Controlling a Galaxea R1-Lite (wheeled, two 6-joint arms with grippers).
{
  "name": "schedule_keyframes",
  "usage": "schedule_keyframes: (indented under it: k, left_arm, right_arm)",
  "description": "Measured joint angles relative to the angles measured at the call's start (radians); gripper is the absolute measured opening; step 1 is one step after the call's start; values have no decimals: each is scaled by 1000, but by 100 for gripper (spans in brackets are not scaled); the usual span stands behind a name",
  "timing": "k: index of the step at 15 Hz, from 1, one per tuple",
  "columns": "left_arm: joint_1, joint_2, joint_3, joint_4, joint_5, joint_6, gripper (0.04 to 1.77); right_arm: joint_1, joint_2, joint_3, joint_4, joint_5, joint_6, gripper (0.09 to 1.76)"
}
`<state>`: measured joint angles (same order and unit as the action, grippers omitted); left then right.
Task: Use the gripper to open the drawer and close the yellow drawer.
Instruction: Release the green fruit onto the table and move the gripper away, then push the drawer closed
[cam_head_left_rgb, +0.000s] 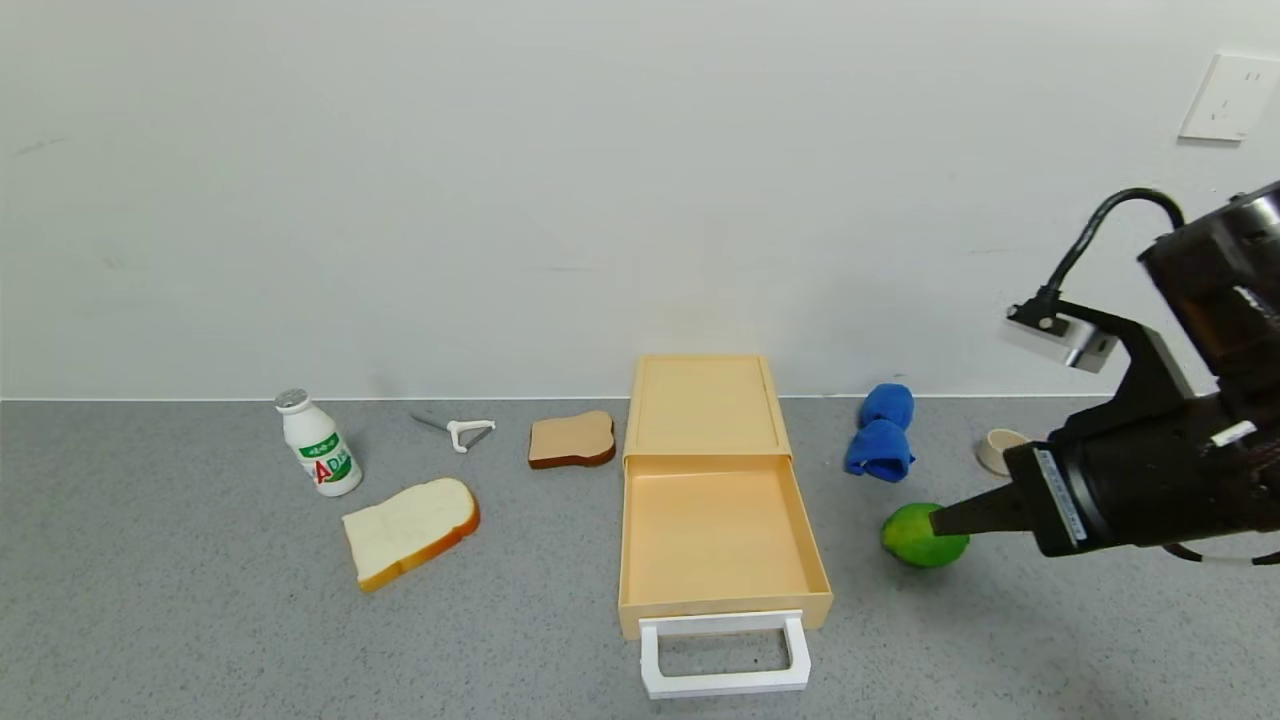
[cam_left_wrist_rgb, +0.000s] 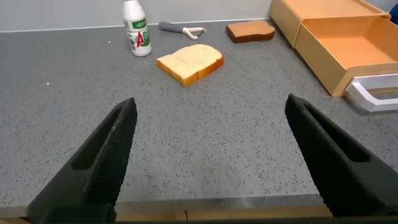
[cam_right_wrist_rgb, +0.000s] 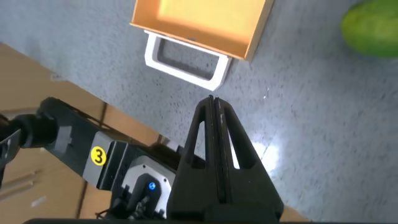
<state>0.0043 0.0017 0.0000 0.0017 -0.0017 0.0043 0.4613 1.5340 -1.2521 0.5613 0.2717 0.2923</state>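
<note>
The pale-yellow drawer (cam_head_left_rgb: 706, 410) stands at the table's middle with its tray (cam_head_left_rgb: 715, 530) slid out toward me and its white loop handle (cam_head_left_rgb: 722, 655) at the front. My right gripper (cam_head_left_rgb: 940, 522) is shut and empty, raised to the right of the tray, its tip in front of a green fruit (cam_head_left_rgb: 915, 538). In the right wrist view the shut fingers (cam_right_wrist_rgb: 213, 124) point toward the handle (cam_right_wrist_rgb: 185, 61), apart from it. My left gripper (cam_left_wrist_rgb: 211, 155) is open and empty over bare table near the front edge; the drawer (cam_left_wrist_rgb: 336, 37) shows off to one side.
A white bottle (cam_head_left_rgb: 318, 444), a peeler (cam_head_left_rgb: 458, 431), a brown bread slice (cam_head_left_rgb: 571, 440) and a white bread slice (cam_head_left_rgb: 408, 530) lie left of the drawer. A blue cloth (cam_head_left_rgb: 882, 432) and a small cup (cam_head_left_rgb: 1000, 450) lie to its right.
</note>
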Motion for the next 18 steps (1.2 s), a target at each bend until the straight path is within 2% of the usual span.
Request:
schedule_keyframes:
  k: [3,5,11,18]
  left_arm:
    - [0,0,0,0,0,0,172]
    - [0,0,0,0,0,0,172]
    - [0,0,0,0,0,0,172]
    - [0,0,0,0,0,0,172]
  right_arm:
    - [-89,-93,124,-113,127,-89,11]
    - [-125,-132,187,-167,175,-106,11]
    - [-144,-172,287,-322,179,-104,11]
    - [-144,-176,304,-328,180,-101,11]
